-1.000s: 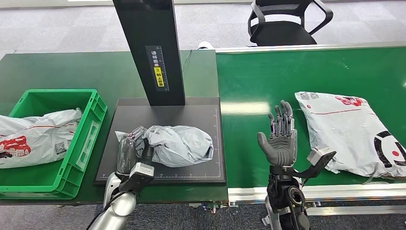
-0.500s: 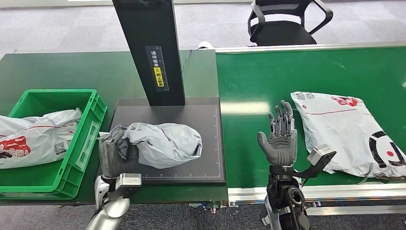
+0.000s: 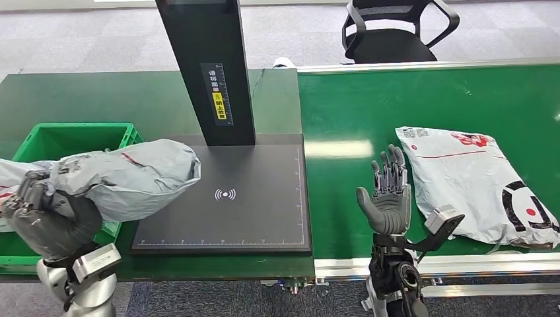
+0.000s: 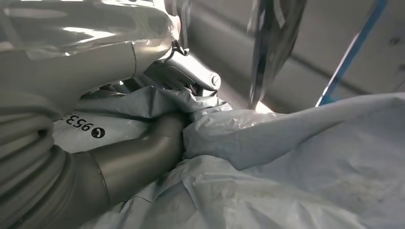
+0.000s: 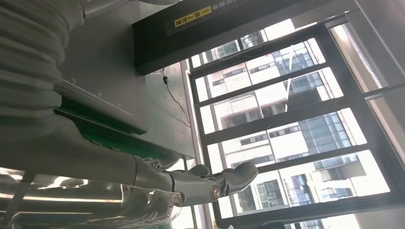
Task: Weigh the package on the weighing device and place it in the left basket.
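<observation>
My left hand [image 3: 46, 221] grips a crumpled grey package [image 3: 129, 177] and holds it in the air over the right rim of the green basket [image 3: 125, 135]. In the left wrist view the thumb [image 4: 138, 157] presses into the grey package [image 4: 286, 157]. The black weighing device [image 3: 224, 198] lies bare, with a white signal mark at its middle and a black post [image 3: 208, 66] at its back. My right hand [image 3: 386, 195] stands upright over the green belt with fingers apart, holding nothing. In the right wrist view its fingers [image 5: 210, 183] point toward windows.
Another white and red package [image 3: 16, 191] lies inside the basket, partly hidden by my left hand. A large white package [image 3: 475, 178] with red and black print rests on the green conveyor belt [image 3: 409, 105] to the right. A black office chair [image 3: 393, 30] stands behind the belt.
My left hand has lifted the grey package off the weighing device and carried it left to the basket's edge. The white package on the belt has drifted slightly left. My right hand stays put.
</observation>
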Motion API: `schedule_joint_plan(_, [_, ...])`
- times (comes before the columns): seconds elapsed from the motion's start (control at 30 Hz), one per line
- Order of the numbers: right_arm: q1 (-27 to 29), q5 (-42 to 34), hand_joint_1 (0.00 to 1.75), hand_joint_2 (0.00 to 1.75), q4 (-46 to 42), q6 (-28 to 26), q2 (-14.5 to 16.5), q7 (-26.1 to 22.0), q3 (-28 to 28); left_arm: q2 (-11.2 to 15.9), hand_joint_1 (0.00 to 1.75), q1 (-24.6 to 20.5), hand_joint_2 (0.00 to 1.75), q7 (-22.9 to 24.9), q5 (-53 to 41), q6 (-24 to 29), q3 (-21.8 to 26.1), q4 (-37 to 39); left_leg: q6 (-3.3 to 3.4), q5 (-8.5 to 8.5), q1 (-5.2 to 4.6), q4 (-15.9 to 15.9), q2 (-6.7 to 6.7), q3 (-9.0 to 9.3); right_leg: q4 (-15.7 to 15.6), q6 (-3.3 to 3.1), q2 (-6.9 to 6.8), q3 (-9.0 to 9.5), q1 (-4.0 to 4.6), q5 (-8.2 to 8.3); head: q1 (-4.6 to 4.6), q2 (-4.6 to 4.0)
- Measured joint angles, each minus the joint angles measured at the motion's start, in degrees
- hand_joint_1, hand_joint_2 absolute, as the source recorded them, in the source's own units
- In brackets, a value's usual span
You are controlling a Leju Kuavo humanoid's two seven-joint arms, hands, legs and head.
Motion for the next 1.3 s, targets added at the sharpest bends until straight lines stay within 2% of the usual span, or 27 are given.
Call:
schedule_joint_plan(0.27, [0.44, 1.13, 0.0, 1.75, -0.01, 0.67, 0.41, 0.2, -0.13, -3.65, 1.75, -2.45, 1.75, 0.0, -19.19, -0.01, 11.68, -6.13, 0.0, 0.0, 0.0, 0.0, 0.0, 0.0, -0.01, 0.0, 0.0, 0.0, 0.0, 0.0, 0.0, 0.0])
schedule_joint_plan(0.47, [0.35, 8.08, 0.0, 1.75, 1.53, 0.83, 0.34, 4.28, 0.91, -5.33, 1.75, -7.61, 1.75, 0.43, -35.92, -0.03, 21.24, -2.41, -0.01, 0.01, 0.01, -0.01, 0.06, 0.05, 0.01, -0.01, 0.02, 0.02, 0.0, 0.01, 0.0, 0.0])
schedule_joint_plan(0.57, [0.35, 9.08, 0.0, 1.75, 2.34, 0.7, 0.27, 4.99, 1.46, -5.79, 1.75, -8.96, 1.75, 0.46, -38.13, -0.02, 24.81, -0.37, -0.01, 0.01, 0.01, -0.01, 0.08, 0.04, 0.01, -0.01, 0.05, 0.0, 0.01, 0.01, 0.02, 0.0])
schedule_joint_plan(0.73, [0.31, 9.83, 0.0, 1.75, 3.19, 0.66, 0.19, 5.55, 1.83, -6.14, 1.75, -10.42, 1.75, 1.28, -39.4, 0.0, 27.35, 1.96, 0.0, 0.0, 0.0, 0.0, 0.06, -0.01, -0.01, 0.0, 0.04, -0.04, 0.0, 0.0, 0.01, 0.0])
schedule_joint_plan(0.8, [0.29, 10.73, 0.0, 1.75, 3.73, 0.77, 0.14, 7.08, 2.01, -5.16, 1.75, -11.65, 1.75, 6.89, -43.44, -0.01, 27.3, 5.66, -0.01, 0.0, 0.0, 0.0, -0.01, 0.0, -0.02, 0.0, 0.0, -0.06, 0.0, 0.0, 0.01, 0.0])
schedule_joint_plan(0.83, [0.26, 11.2, 0.0, 1.75, 4.05, 0.96, 0.1, 8.05, 2.09, -4.0, 1.75, -12.49, 1.75, 12.71, -45.98, -0.07, 26.31, 8.92, -0.03, 0.02, 0.0, 0.0, -0.04, 0.01, -0.02, -0.01, -0.01, -0.07, 0.0, 0.0, 0.02, 0.0])
schedule_joint_plan(0.93, [0.08, 12.63, 0.0, 1.75, 5.15, 1.99, 0.01, 9.97, 2.19, 1.29, 1.75, -15.87, 1.75, 38.13, -49.52, -2.03, 19.37, 22.07, -0.14, 0.11, 0.03, -0.01, -0.04, 0.01, 0.02, -0.07, -0.02, -0.06, 0.03, 0.06, 0.0, 0.0])
schedule_joint_plan(0.97, [-0.05, 13.11, 0.0, 1.75, 5.48, 2.33, -0.02, 10.15, 2.19, 2.84, 1.75, -17.1, 1.75, 45.22, -49.58, -3.51, 16.99, 26.27, -0.17, 0.14, 0.05, -0.01, -0.04, 0.02, 0.04, -0.09, -0.02, -0.05, 0.05, 0.07, -0.01, 0.0])
schedule_joint_plan(1.0, [-0.21, 13.58, 0.0, 1.75, 5.79, 2.6, -0.04, 10.21, 2.19, 4.07, 1.75, -18.25, 1.75, 49.8, -49.62, -5.22, 15.0, 30.02, -0.17, 0.16, 0.06, -0.01, -0.04, 0.02, 0.05, -0.1, -0.01, -0.03, 0.06, 0.09, 0.0, 0.0])
schedule_joint_plan(1.07, [-0.67, 14.44, 0.0, 1.75, 6.41, 2.98, -0.05, 10.25, 2.2, 6.45, 1.75, -20.08, 1.75, 54.11, -49.67, -8.29, 11.51, 36.73, -0.16, 0.19, 0.06, -0.01, -0.04, 0.02, 0.07, -0.1, 0.0, -0.01, 0.06, 0.09, 0.0, 0.0])
schedule_joint_plan(1.17, [-1.36, 15.32, 0.0, 1.75, 7.23, 3.3, -0.06, 10.25, 2.2, 9.23, 1.72, -22.24, 1.75, 56.47, -49.69, -10.63, 7.56, 44.13, -0.16, 0.19, 0.04, 0.0, -0.03, 0.01, 0.07, -0.09, 0.01, -0.01, 0.04, 0.1, 0.02, 0.0])
schedule_joint_plan(1.2, [-1.54, 15.57, 0.0, 1.75, 7.43, 3.4, -0.07, 10.24, 2.21, 9.9, 1.59, -23.0, 1.75, 56.82, -49.7, -11.36, 6.86, 45.94, -0.16, 0.19, 0.04, 0.0, -0.04, 0.01, 0.07, -0.09, 0.0, -0.01, 0.04, 0.1, 0.03, 0.0])
schedule_joint_plan(1.23, [-1.69, 15.8, 0.0, 1.75, 7.6, 3.49, -0.07, 10.23, 2.22, 10.52, 1.25, -23.82, 1.75, 56.9, -49.7, -12.27, 6.34, 47.47, -0.16, 0.19, 0.04, 0.0, -0.06, 0.01, 0.06, -0.09, 0.0, -0.01, 0.04, 0.1, 0.02, 0.0])
schedule_joint_plan(1.3, [-1.97, 16.18, 0.0, 1.75, 7.88, 3.64, -0.07, 10.23, 2.26, 11.42, 0.44, -25.37, 1.75, 56.81, -49.7, -14.08, 5.73, 49.79, -0.16, 0.19, 0.04, -0.01, -0.09, 0.02, 0.06, -0.1, -0.02, 0.0, 0.04, 0.09, 0.01, 0.0])
